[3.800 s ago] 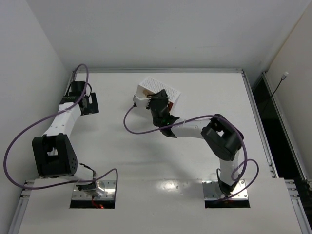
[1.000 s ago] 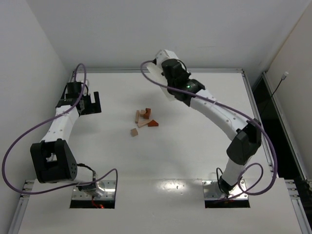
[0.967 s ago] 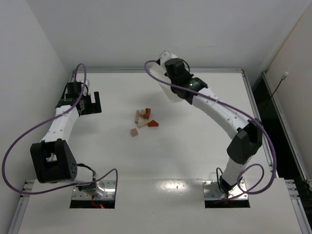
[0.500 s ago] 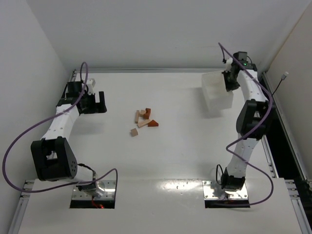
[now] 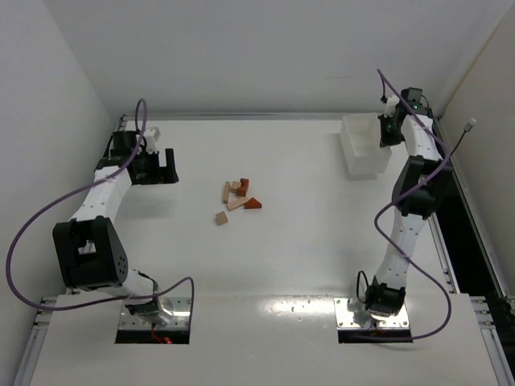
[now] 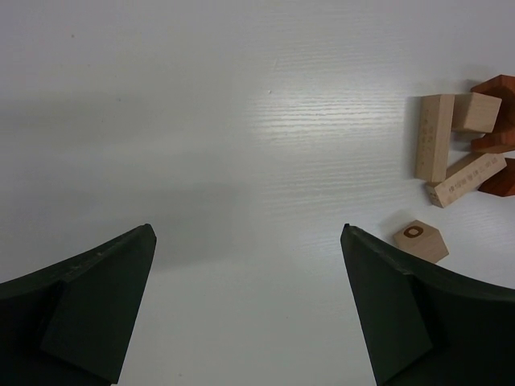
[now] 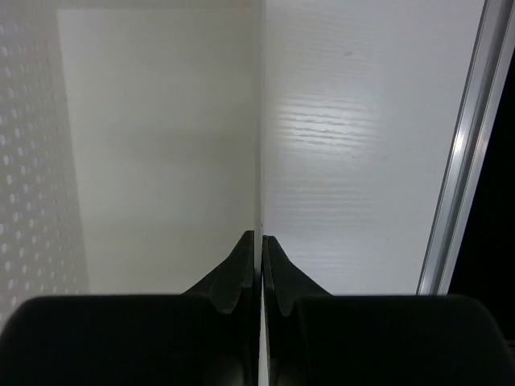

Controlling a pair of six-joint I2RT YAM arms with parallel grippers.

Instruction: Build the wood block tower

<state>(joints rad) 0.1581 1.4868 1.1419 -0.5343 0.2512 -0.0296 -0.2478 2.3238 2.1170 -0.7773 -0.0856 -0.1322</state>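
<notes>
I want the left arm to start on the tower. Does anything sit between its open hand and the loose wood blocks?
Nothing visible does. Only bare table lies between the left hand and the wood blocks. The white tray is far off at the right edge, pinched by the right hand.

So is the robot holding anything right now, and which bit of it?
The right pincer is pinching the white tray by its thin side wall. The left pincer is open and holds nothing.
</notes>
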